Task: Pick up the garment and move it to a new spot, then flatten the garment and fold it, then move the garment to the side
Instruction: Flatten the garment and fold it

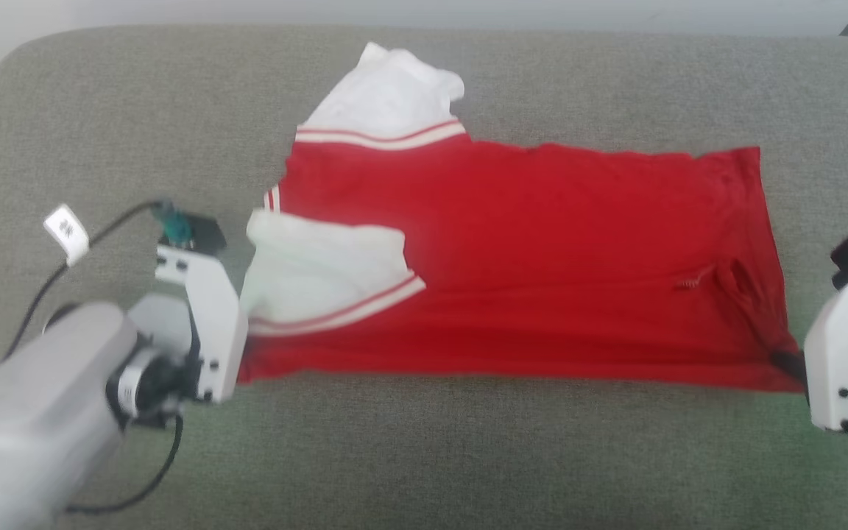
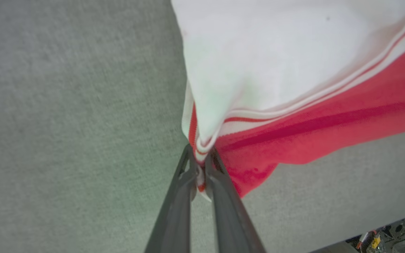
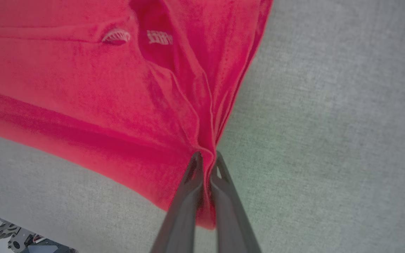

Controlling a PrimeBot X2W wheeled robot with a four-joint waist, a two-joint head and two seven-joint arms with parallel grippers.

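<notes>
Garment (image 1: 542, 243) on grey cushion (image 1: 424, 456), corners in left tool (image 2: 199, 160), right tool (image 3: 206, 160)

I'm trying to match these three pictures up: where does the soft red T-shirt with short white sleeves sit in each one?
Head view: the soft red T-shirt with short white sleeves lies spread across the middle, sleeves toward the left.
Left wrist view: upper right, a white sleeve over red fabric, its corner pinched in the left gripper.
Right wrist view: upper left, all red, a corner pinched in the right gripper.
Shared landmark: the grey woven cushion beneath it.
</notes>
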